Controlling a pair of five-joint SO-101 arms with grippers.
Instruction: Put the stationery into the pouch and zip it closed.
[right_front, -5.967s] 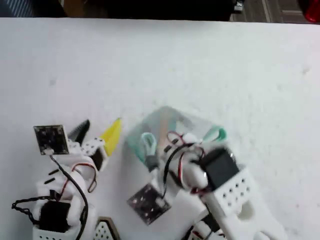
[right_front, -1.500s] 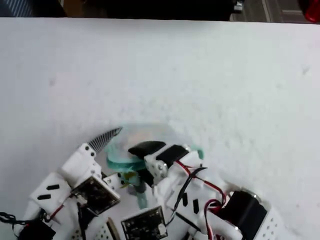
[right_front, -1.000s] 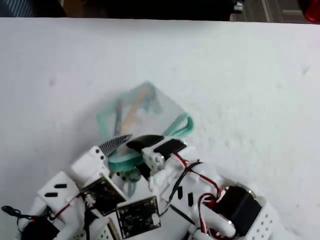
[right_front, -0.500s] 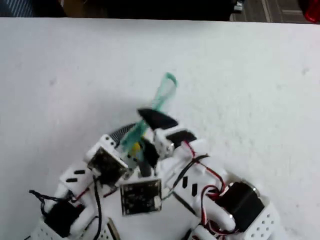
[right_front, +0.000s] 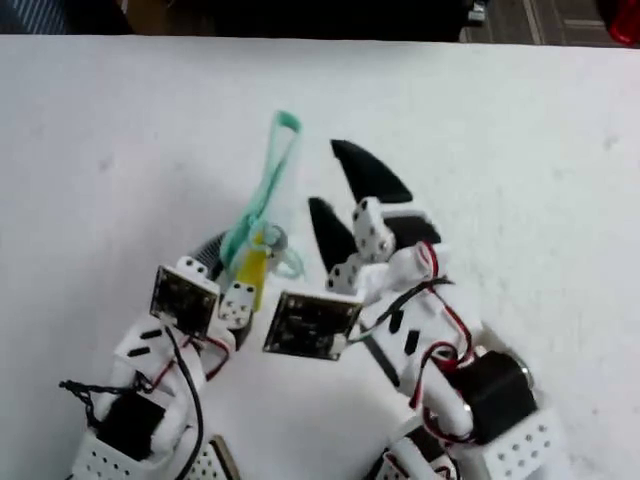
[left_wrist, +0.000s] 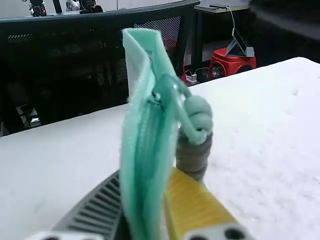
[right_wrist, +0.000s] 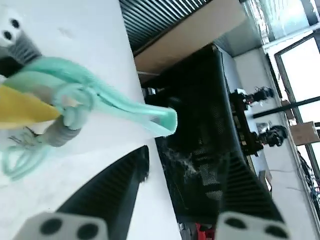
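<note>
- Worktop (right_front: 120, 120): a white surface on which both arms were mounted along the near edge.
- Right end effector (right_front: 350, 200): set wide, its two black fingers spread and nothing held between them; it was positioned just beside the pouch, not touching it.
- Left end effector (right_front: 232, 265): clamped on the near end of the pouch, with the grey finger on one face and the yellow finger on the other, as confirmed in the left wrist view.
- Pouch (right_front: 262, 190): gripped at one end only and presented edge-on, so that it was seen as a thin teal strip. The long axis was directed away from the arms toward the far side of the worktop, leaning slightly right in the high view, with the free end pointing outward. The free end was judged to be raised off the surface. The zip edge (left_wrist: 145, 150) was turned toward the left wrist camera.
- Zip slider (left_wrist: 159, 95): located close to the gripped end, with the teal tape below it drawn together; the zip was judged still open from the slider out to the free end.
- Pull cord (left_wrist: 196, 114): a knotted teal loop on a grey toggle, hung beside the slider.
- Task status: zipping was judged not yet done. The stationery could not be made out through the edge-on pouch. Taking the pull with the right gripper and drawing the zip closed was judged to be the next step.
</note>
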